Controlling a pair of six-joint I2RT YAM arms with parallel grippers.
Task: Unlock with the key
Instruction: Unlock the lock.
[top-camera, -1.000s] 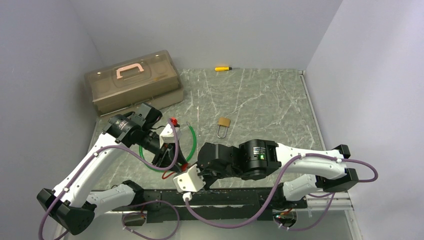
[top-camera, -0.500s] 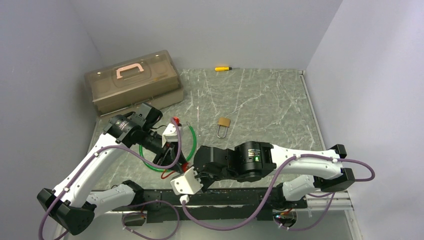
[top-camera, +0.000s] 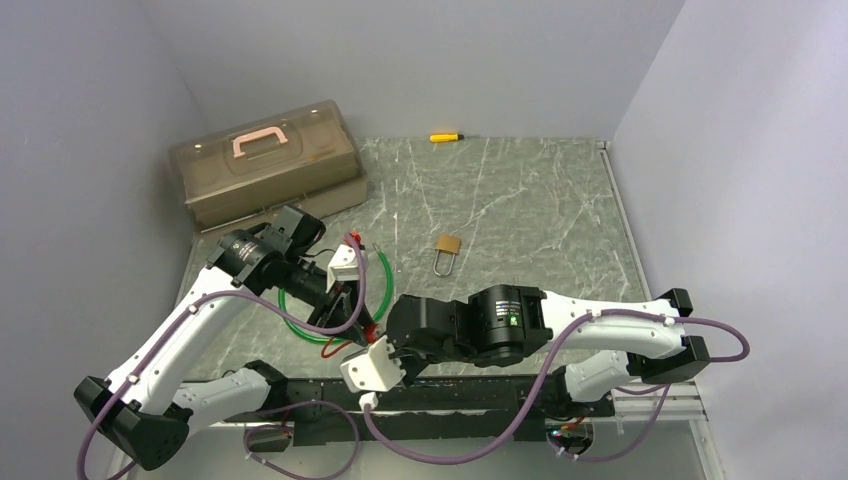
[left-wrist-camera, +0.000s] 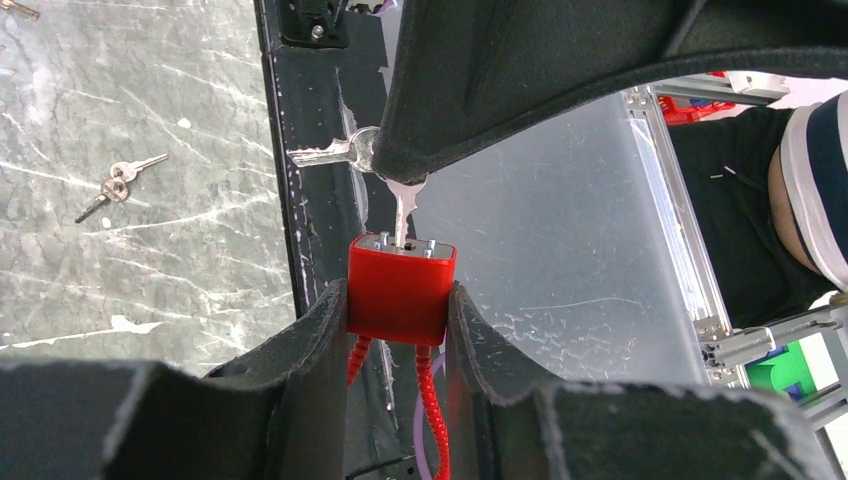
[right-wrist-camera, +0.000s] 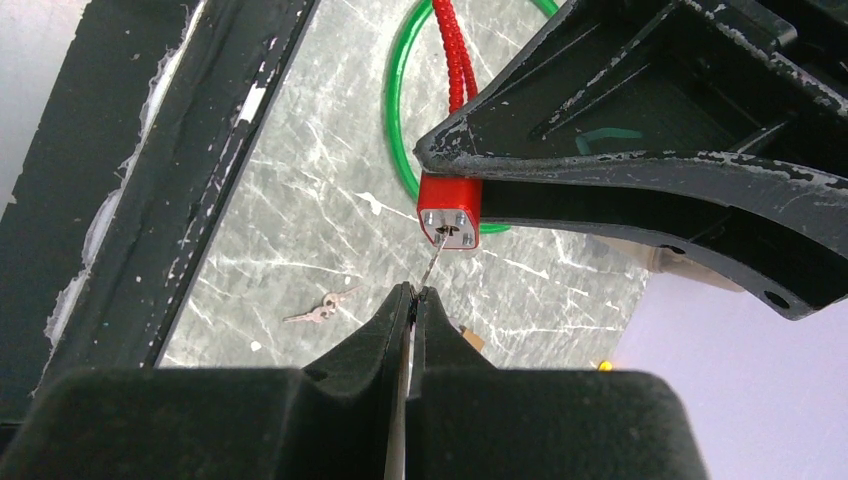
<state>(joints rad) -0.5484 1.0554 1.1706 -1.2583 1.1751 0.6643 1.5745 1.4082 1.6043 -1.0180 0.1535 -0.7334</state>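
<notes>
The left arm (top-camera: 190, 320) is bending over, left fingers (left-wrist-camera: 300, 340) aiming toward four o'clock and clamping the lock (left-wrist-camera: 400, 285). The right arm (top-camera: 600, 322) is stretching toward nine o'clock, right fingers (right-wrist-camera: 375, 335) pinching the key (left-wrist-camera: 401, 208) tightly.

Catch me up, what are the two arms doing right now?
The left gripper clamps the red lock by its sides, keyhole end facing the right gripper. The right gripper is shut on a key, whose tip sits in the keyhole with most of the blade showing. Whether it has turned can't be told. A brass padlock and spare keys lie on the table, away from both grippers.
</notes>
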